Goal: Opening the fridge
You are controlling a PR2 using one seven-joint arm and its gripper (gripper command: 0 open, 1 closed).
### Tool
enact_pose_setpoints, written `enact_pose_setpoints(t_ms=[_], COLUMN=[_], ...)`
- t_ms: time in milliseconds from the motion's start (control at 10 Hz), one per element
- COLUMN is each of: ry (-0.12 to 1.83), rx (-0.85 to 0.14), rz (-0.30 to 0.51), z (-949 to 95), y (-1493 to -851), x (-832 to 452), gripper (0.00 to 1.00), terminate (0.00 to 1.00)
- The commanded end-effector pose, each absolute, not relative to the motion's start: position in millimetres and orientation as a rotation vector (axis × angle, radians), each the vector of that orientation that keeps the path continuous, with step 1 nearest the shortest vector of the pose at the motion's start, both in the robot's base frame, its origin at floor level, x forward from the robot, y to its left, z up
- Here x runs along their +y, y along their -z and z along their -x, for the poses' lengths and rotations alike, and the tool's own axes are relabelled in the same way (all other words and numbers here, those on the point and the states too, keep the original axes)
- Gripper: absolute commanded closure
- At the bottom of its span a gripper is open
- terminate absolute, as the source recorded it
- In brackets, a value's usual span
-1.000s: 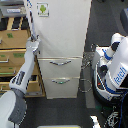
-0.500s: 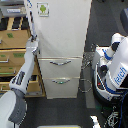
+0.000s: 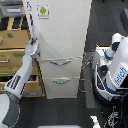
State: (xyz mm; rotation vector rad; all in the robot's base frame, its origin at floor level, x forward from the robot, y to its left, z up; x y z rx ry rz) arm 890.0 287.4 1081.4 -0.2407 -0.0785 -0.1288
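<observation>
The tall white fridge (image 3: 60, 45) stands centre frame, upper door shut or nearly so. The arm reaches up from lower left, and the gripper (image 3: 32, 44) sits at the long vertical handle (image 3: 31, 22); its grip is too blurred to judge.

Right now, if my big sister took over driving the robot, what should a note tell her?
Gripper: up against the long vertical handle on the fridge, at its lower end; too blurry to tell whether the jaws are closed on it.
Fridge: upper door looks slightly ajar, both lower drawers shut.
Done: arm has reached the handle.
Left: confirm the grip, then pull the door open.
</observation>
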Motion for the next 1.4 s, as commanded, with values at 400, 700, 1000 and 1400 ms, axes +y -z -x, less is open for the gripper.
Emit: enact_pose_setpoints(t_ms=[400,700,1000,1400], ry=[0.450,0.693,0.958,1.388], rx=[-0.158,-0.224,-0.239,-0.172], rz=[0.257,0.267,0.308,0.395], z=[-714.4,-611.0,-493.9,-305.5], y=[-1177.7,-1239.9,-1306.2,-1370.8], x=[167.9,63.7,-22.0,95.8], gripper=[1.00,1.00,1.00,1.00], terminate=[0.00,0.00,0.00,0.00])
